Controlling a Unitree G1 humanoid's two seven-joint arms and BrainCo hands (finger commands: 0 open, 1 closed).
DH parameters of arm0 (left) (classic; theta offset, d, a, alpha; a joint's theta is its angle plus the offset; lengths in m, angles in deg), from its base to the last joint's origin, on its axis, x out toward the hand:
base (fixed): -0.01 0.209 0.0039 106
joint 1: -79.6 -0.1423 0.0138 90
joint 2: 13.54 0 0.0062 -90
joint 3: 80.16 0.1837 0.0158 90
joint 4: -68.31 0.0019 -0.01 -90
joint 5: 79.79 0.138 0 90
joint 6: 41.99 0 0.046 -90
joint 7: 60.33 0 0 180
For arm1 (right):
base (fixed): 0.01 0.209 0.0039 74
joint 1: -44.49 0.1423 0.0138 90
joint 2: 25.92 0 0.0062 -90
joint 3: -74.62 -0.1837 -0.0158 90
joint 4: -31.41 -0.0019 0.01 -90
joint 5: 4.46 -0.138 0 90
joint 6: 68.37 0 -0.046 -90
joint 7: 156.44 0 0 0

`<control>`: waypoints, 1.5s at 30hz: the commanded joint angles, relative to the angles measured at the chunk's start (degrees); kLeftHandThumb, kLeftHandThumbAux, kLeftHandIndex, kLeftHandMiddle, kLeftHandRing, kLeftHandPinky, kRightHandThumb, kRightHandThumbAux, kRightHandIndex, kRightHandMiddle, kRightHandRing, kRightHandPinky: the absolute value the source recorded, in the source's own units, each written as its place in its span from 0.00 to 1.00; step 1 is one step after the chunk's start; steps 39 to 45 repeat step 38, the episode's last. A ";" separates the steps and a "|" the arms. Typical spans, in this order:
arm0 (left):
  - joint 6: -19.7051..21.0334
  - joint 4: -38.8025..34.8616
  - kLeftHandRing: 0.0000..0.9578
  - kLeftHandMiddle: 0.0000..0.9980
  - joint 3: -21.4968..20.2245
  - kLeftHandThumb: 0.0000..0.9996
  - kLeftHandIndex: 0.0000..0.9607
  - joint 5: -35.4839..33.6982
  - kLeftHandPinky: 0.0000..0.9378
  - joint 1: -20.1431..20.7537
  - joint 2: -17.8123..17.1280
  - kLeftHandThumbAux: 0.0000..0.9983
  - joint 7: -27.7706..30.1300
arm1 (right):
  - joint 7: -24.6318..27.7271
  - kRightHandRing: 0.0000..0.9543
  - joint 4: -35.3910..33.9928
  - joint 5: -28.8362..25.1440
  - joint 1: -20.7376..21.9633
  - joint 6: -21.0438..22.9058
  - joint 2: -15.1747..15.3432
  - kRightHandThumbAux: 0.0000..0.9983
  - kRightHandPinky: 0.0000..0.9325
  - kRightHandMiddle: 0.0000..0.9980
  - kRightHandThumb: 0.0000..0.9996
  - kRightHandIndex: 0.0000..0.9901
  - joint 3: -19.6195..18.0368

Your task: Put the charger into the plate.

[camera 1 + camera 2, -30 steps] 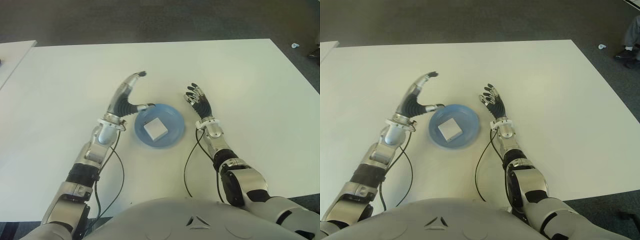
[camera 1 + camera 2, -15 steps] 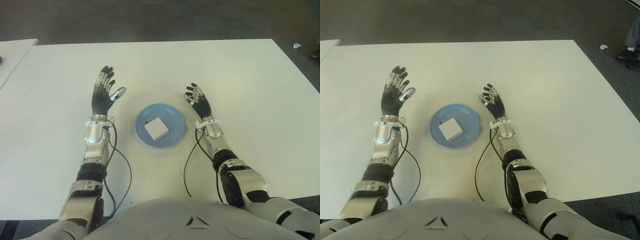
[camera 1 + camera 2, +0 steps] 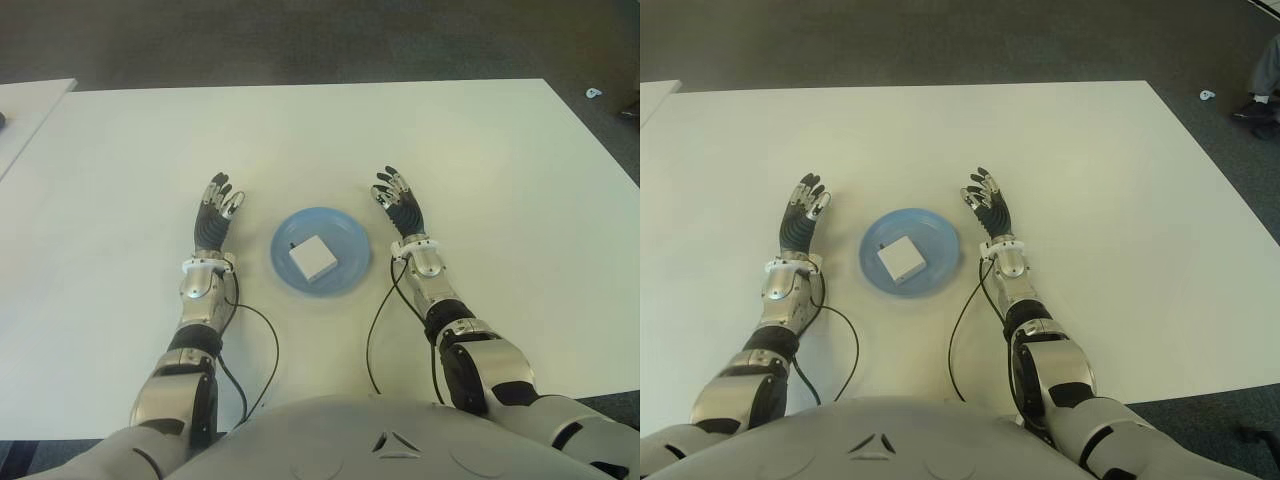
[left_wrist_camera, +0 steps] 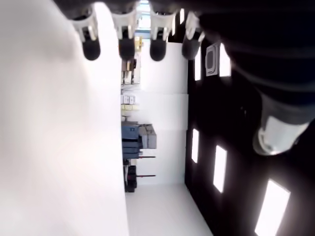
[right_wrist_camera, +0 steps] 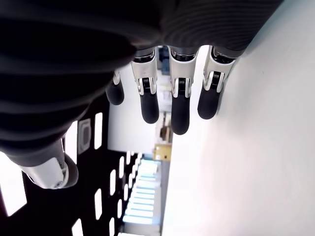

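Across the wide white worktop [image 3: 300, 130], cut off at the near edge by the robot's own grey chest, only a strip of dark carpet floor [image 3: 300, 40] shows beyond the far edge. A corner of a second white table [image 3: 25, 105] is cropped at the far left, and a small pale scrap on the floor at the far right is too small to identify. The round blue plastic plate [image 3: 345, 238] sits near the middle and holds the square white charger [image 3: 311, 259], which lies flat inside it. The left hand [image 3: 213, 222] shows left of the plate, fingers extended, holding nothing. The right hand [image 3: 399, 208] shows right of the plate, fingers likewise straight and empty.
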 commanded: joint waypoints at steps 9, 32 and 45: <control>-1.41 4.23 0.00 0.00 -0.67 0.00 0.00 3.29 0.00 0.04 -0.90 0.47 -0.85 | -0.50 0.22 3.97 -0.44 -6.42 4.47 -0.86 0.56 0.22 0.17 0.11 0.00 -0.50; -1.17 11.30 0.00 0.00 0.03 0.00 0.00 8.28 0.00 -1.13 -3.26 0.47 -2.13 | -1.21 0.19 4.10 -0.30 -6.48 4.89 -0.66 0.55 0.18 0.15 0.08 0.00 -0.50; -0.85 11.68 0.00 0.00 -0.08 0.00 0.00 8.54 0.00 -0.46 -3.51 0.49 -2.21 | -0.96 0.18 4.24 -0.38 -6.41 4.95 -0.62 0.55 0.17 0.14 0.07 0.00 -0.53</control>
